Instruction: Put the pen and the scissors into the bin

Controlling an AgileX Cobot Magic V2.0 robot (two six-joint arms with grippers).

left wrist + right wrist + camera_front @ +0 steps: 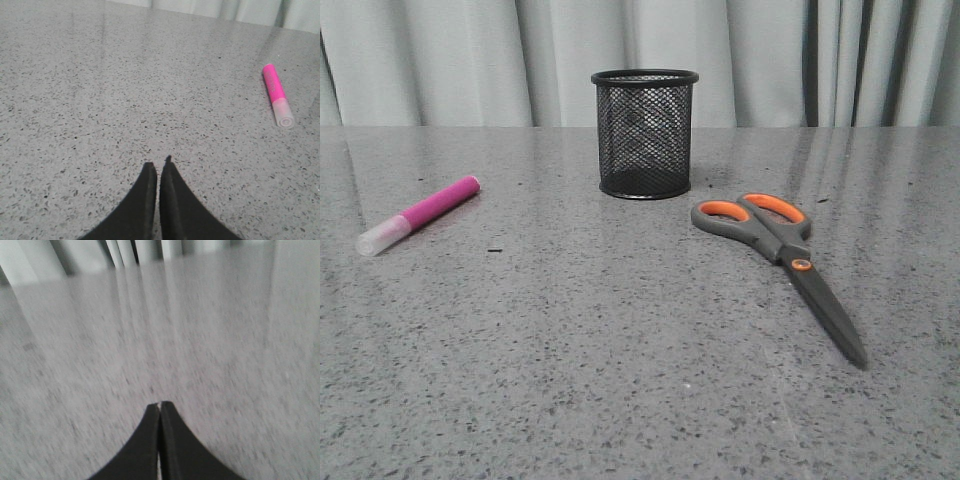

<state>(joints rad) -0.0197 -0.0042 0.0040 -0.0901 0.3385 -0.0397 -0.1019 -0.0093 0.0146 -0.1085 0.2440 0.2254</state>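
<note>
Both items are untouched on the table [620, 380], pen [418, 215] lying left of the bin [645, 133] and scissors [780, 260] flat to its right, since the left gripper [159, 167] and right gripper [160, 406] have fingers pressed together, holding nothing.

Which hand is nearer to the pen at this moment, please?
Left. The left hand, closed and empty, has the pen lying on the table in its wrist view. The right hand, also closed, sees only bare table; neither hand shows in the front view.
</note>
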